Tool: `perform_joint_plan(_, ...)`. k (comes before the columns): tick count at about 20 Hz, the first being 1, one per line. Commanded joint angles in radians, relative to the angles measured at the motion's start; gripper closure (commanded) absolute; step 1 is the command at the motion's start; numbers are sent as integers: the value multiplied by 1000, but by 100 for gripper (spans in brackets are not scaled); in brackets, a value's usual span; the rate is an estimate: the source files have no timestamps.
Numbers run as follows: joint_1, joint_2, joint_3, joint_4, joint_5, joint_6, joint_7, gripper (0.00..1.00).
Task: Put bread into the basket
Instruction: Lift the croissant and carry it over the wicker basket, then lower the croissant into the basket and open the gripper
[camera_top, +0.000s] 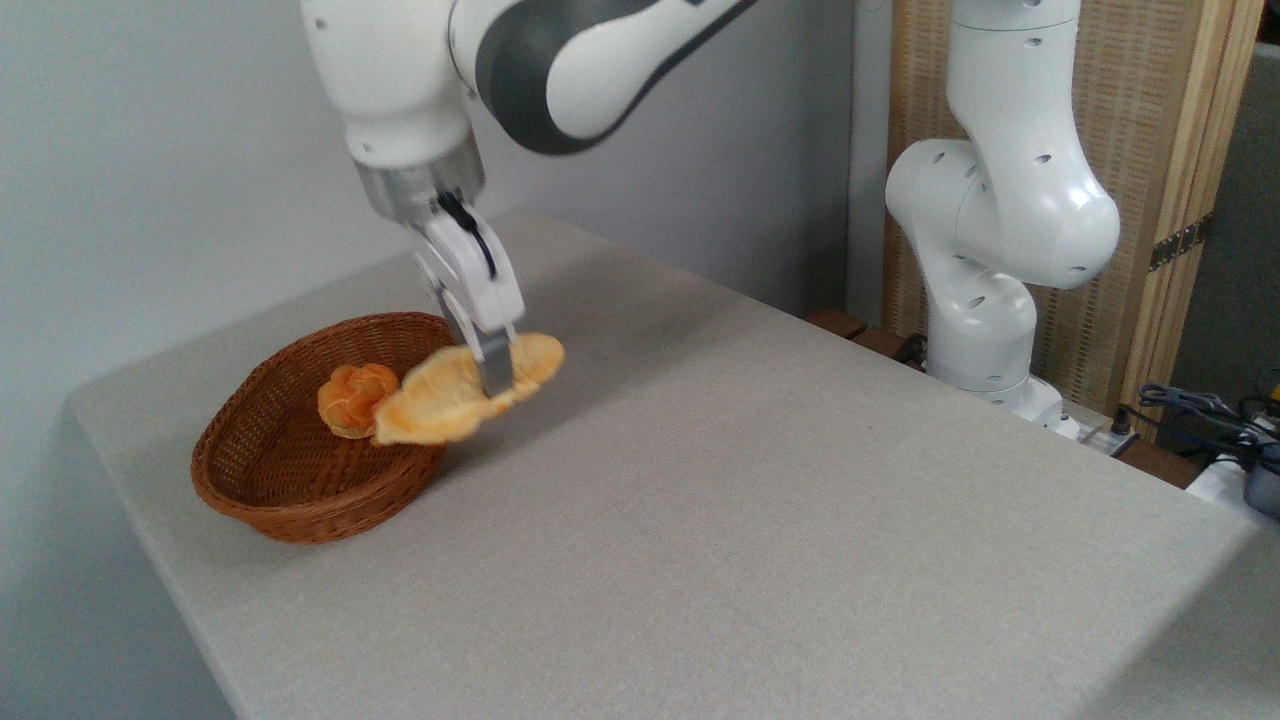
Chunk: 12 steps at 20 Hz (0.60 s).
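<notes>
Bread (440, 400) pinched in fingers (494, 372), held over basket (270, 500) rim.

Soft, even brightness around me, faint shadows on the grey cloth-covered table (760, 500), slight overall blur.

A: What colour is the bread (450, 395)?

B: Pale golden-yellow, deeper orange along its lobed edges. The bun (352, 398) is orange-brown.

A: And the basket (300, 505)?

B: Reddish-brown wicker, a fine woven pattern all over, near the tabletop's left edge.

A: The tabletop (760, 520) itself?

B: Light beige-grey with a faint cloth-like speckle.

A: The arm (560, 60)?

B: Glossy white with a dark grey band; a silver metal ring at the wrist. The gripper (492, 375) is white with a black strip and grey fingers.

A: Behind it?

B: A pale grey-blue wall (150, 150) and a tan woven screen (1140, 120) at the far right corner.
</notes>
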<state>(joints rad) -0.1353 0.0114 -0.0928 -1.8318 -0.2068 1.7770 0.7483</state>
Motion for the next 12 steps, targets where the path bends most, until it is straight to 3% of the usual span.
perform_joint_plan(1,-10,21,-13,69,-83,5,-27,57)
perform_joint_plan(4,-10,54,-24,68,-190,116,-87,17)
perform_joint_plan(6,-12,79,-33,68,-212,180,-160,1)
perform_joint_plan(9,-13,107,-62,66,-237,269,-228,0)
perform_joint_plan(12,-13,114,-64,66,-237,274,-234,0)
